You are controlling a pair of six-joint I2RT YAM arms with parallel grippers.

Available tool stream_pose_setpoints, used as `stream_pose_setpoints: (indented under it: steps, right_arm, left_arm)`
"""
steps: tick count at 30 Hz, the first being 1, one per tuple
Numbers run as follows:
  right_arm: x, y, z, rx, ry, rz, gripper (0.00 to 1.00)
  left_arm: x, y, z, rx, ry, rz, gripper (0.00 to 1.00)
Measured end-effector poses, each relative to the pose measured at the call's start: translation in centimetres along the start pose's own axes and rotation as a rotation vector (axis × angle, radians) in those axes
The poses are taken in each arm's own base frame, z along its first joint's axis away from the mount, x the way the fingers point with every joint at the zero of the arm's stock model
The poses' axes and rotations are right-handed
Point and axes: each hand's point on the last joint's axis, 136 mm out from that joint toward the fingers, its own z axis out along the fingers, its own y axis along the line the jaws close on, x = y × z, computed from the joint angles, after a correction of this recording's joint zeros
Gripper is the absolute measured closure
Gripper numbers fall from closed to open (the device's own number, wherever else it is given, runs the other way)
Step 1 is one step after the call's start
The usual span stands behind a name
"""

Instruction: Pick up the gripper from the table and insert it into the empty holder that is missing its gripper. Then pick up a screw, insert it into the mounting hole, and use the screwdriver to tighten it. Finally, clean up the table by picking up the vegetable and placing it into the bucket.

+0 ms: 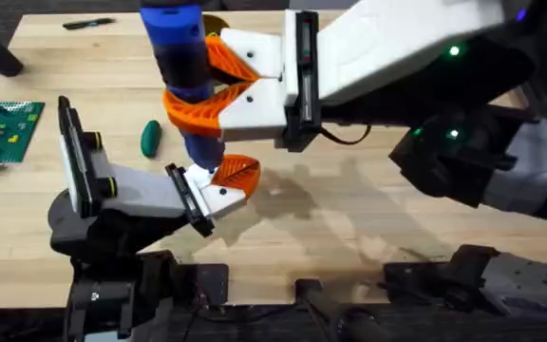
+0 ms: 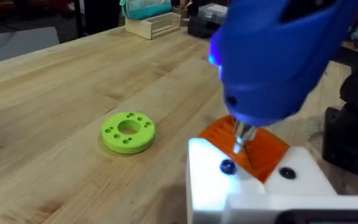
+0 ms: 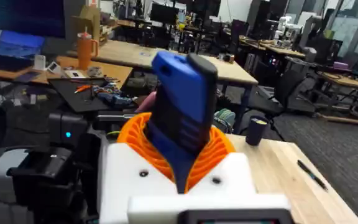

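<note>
Overhead, the right gripper (image 1: 218, 90) clamps the screwdriver (image 1: 180, 57), its tip just above the gripper (image 1: 235, 173) seated in the left gripper's (image 1: 218, 190) holder (image 1: 218, 197). A tilted bit could slip off the screw.

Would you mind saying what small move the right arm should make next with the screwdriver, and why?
Probably lower the screwdriver slightly: its metal tip appears to hang just above the orange gripper seated in the white holder, so it may not yet engage a screw.
</note>
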Motion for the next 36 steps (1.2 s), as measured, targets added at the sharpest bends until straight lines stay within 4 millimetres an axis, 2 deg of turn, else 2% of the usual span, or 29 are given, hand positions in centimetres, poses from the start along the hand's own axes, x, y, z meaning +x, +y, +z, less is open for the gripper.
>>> stream_pose_setpoints:
  steps: [10,18,36]
  right_arm:
    - [-0.02,0.35,0.18,-0.010,-0.002,0.002,0.978]
    - [0.84,0.17,0.41,-0.010,0.014,0.015,0.978]
    - [0.85,0.17,0.42,-0.010,0.014,-0.004,0.978]
  left_arm:
    - [0.00,0.00,0.00,0.000,0.000,-0.001,0.995]
    - [0.00,0.00,0.00,0.000,0.000,0.000,0.995]
    - [0.00,0.00,0.00,0.000,0.000,-0.001,0.995]
